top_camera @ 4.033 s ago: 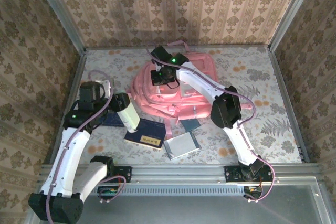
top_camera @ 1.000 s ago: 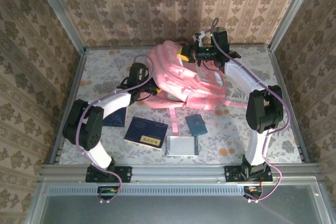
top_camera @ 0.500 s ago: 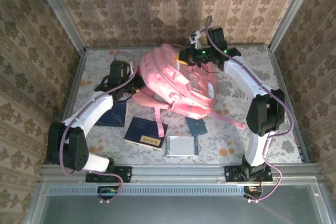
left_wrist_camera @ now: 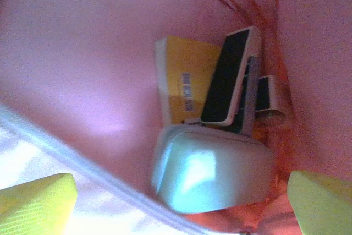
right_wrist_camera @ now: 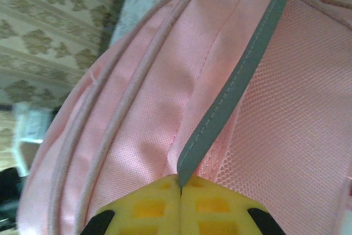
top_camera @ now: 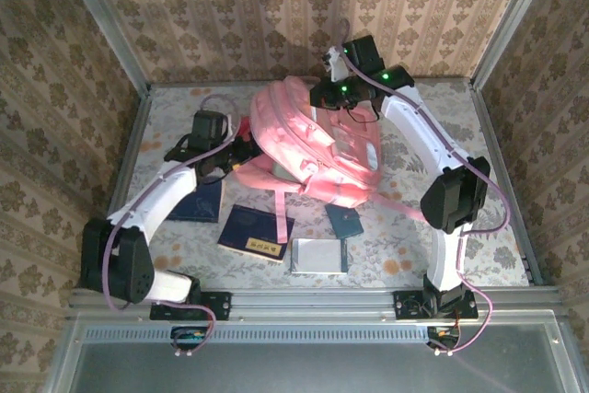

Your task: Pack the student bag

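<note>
The table has a flowery top. The big pink bag sits in the middle of it, a bit toward the back wall. The right gripper is at the far top end of the bag. It is closed tight. In the right wrist view its two yellow pads press together on a thin grey strip sewn on the pink cloth, so it has hold of the bag there. The left gripper is at the left side of the bag, right at its mouth. Its jaws are spread wide and hold nothing. In the left wrist view its two yellow-green fingertips sit far apart, with the inside of the bag between them. In front of the bag, flat on the table, lie a dark blue book, a grey book, a blue book partly under the left arm, and a small teal book. Inside the bag lie a pale round case, a yellow book and a flat black thing leaning on the yellow book.
</note>
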### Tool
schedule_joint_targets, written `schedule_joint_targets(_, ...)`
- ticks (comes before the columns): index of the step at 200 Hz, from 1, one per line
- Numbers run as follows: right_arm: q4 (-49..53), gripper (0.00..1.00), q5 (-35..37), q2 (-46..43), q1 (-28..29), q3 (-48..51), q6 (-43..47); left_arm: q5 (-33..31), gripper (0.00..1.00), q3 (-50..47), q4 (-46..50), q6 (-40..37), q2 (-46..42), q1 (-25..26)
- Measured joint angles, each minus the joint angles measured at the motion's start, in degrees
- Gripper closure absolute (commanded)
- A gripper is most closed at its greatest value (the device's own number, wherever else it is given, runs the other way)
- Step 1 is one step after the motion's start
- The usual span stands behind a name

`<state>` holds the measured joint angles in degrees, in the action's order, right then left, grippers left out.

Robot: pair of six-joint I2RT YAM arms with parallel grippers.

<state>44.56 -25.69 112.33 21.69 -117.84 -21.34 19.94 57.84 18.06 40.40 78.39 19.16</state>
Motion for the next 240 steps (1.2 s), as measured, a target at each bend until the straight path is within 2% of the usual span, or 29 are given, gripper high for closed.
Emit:
schedule_joint_targets(32, 3.63, 1.00, 7.41, 1.66, 0.74, -4.17, 3.78, -2.40, 0.00, -0.04, 2.82, -0.90, -2.84, -2.40)
schedule_joint_targets(99, 7.15, 0.99, 17.99, 4.87, 1.95, -9.22, 8.79, -3.32, 0.00, -1.92, 6.23, -1.81, -2.82, -2.86)
schedule_joint_targets(113, 7.48, 0.89, 19.80, 5.77, 2.89, -9.68, 9.70, -3.39, 0.00, -1.97, 6.86, -2.12, -3.17, -3.15)
schedule_joint_targets(133, 7.63, 0.58, 22.36, 8.66, 4.55, -11.43, 10.80, -3.48, 0.00, -1.97, 7.74, -2.80, -5.22, -3.19)
schedule_joint_targets(150, 8.00, 0.42, 24.17, 10.75, 5.62, -11.65, 11.80, -3.45, 0.00, -1.97, 8.31, -3.39, -7.82, -3.19)
schedule_joint_targets(172, 8.74, 0.34, 26.69, 11.82, 6.21, -11.50, 12.50, -3.28, 0.00, -1.97, 9.20, -4.57, -10.19, -3.10)
schedule_joint_targets(190, 8.39, 0.31, 29.07, 10.67, 6.21, -9.79, 13.33, -3.28, 0.00, -1.95, 10.21, -5.64, -11.26, -2.60)
schedule_joint_targets(208, 8.37, 0.31, 31.47, 7.41, 5.99, -5.97, 14.16, -3.30, 0.00, -1.95, 10.84, -6.64, -11.63, -1.05)
schedule_joint_targets(240, 7.69, 0.36, 34.45, -0.42, 5.79, 2.89, 13.90, -3.69, 0.00, -1.70, 11.21, -7.54, -10.99, 5.66)
